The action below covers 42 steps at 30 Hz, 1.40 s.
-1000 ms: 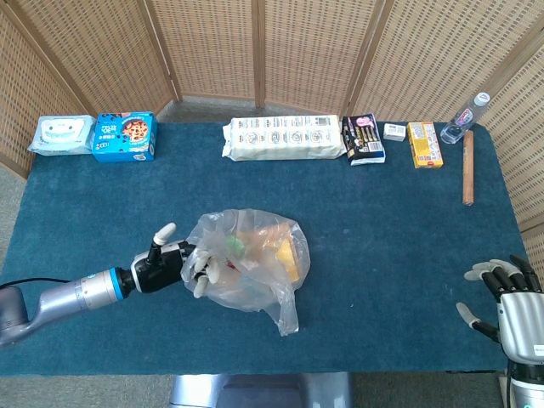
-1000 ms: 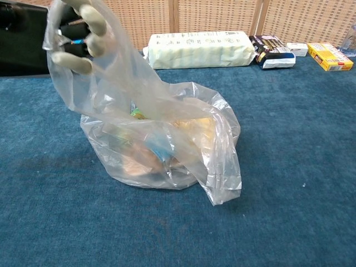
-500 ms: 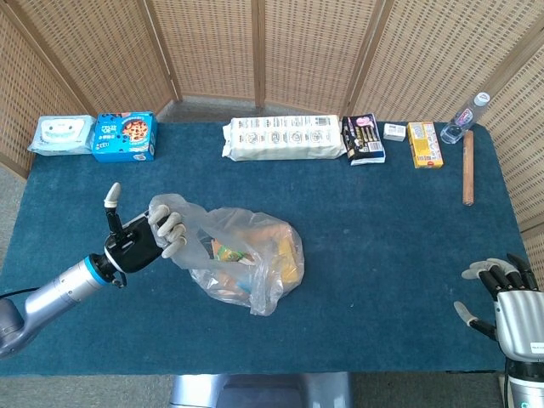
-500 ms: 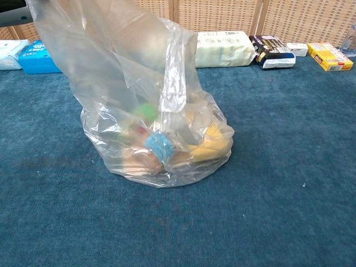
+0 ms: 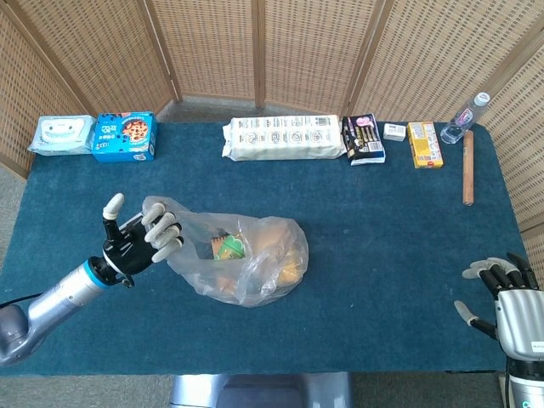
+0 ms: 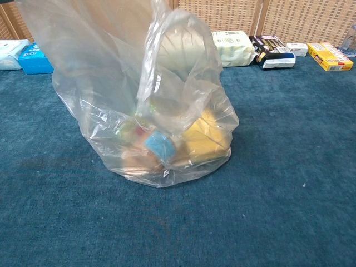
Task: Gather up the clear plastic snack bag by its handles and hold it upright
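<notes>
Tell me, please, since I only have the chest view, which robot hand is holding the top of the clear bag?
Observer: The left robot hand; in the head view it grips the upper left edge of the clear snack bag.
Operator: Thank you. Where is the other hand?
Observer: The right robot hand is at the table's near right corner, well away from the bag, fingers apart and holding nothing.
Operator: Is anything lying close to the bag on the right side?
Observer: No; the blue tablecloth is bare there. The nearest item on that side is a black packet at the back.
</notes>
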### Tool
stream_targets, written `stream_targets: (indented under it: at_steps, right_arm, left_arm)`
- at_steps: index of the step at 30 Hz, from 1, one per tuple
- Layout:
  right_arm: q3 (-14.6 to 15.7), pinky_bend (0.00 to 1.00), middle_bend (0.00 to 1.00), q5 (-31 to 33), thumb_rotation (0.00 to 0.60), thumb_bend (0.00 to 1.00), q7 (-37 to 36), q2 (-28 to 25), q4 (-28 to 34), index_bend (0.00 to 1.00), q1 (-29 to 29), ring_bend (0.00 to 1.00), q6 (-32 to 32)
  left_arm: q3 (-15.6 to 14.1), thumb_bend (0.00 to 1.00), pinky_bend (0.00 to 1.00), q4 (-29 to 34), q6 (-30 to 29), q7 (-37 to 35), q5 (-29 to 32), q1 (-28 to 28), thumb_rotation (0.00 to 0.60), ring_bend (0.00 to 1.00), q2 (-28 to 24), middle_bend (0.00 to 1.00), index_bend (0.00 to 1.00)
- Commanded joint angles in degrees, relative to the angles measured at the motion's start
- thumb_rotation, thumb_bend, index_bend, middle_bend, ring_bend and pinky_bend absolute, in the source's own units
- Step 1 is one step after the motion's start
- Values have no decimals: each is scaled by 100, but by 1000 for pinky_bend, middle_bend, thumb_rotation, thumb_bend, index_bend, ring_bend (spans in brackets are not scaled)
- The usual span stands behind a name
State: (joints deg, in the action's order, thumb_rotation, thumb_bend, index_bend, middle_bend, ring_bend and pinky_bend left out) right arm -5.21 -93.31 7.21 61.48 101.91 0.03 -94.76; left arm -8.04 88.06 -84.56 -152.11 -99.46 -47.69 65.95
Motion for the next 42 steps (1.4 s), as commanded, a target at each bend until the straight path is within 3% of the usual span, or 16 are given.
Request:
stream_targets:
  at_steps: [1,6,9,11,13,23,27,33,42]
  right_arm:
    - [0,135,367,6,600,203,-9,0,-3,408,7,274,12]
    - [-5,135,367,23,600,203,-30,-14,-13,408,11,274,11]
    - [0,135,367,21,600,203,-39,-17,-17,408,16,275,19]
    - [1,136,367,23,600,203,-46,-17,-22,408,16,275,20]
    - [2,135,367,30,600,203,-55,-12,-33,408,15,274,17]
    - [1,135,367,46,600,203,-106,-18,-81,408,-7,275,-28]
    - [3,135,367,52,600,204,-120,-7,-101,408,-9,275,-32]
    - [4,135,367,73,600,203,-145,2,-131,409,-12,274,-27]
    - [-56,156,367,137,600,204,-273,-16,-172,408,190,275,264]
  left_arm:
    - [164,246,801,259,-44,44,196,95,167,662,-34,677,638]
    - [183,246,779,296,28,30,55,116,128,662,-86,677,639]
    - [104,245,623,238,213,105,-64,76,95,628,-103,670,633]
    - [60,244,558,247,361,222,-94,46,35,580,-119,639,615]
    - [10,242,556,290,630,379,-31,-2,5,562,-156,611,590]
    - [-11,213,536,464,1769,1039,61,-406,0,450,-238,486,422]
    - [63,195,536,356,1673,887,-217,-576,0,450,-210,478,410]
    - [177,195,536,71,876,532,-448,-465,0,450,-101,478,410]
    - [253,196,536,421,1071,1019,-244,-567,0,450,-518,478,410]
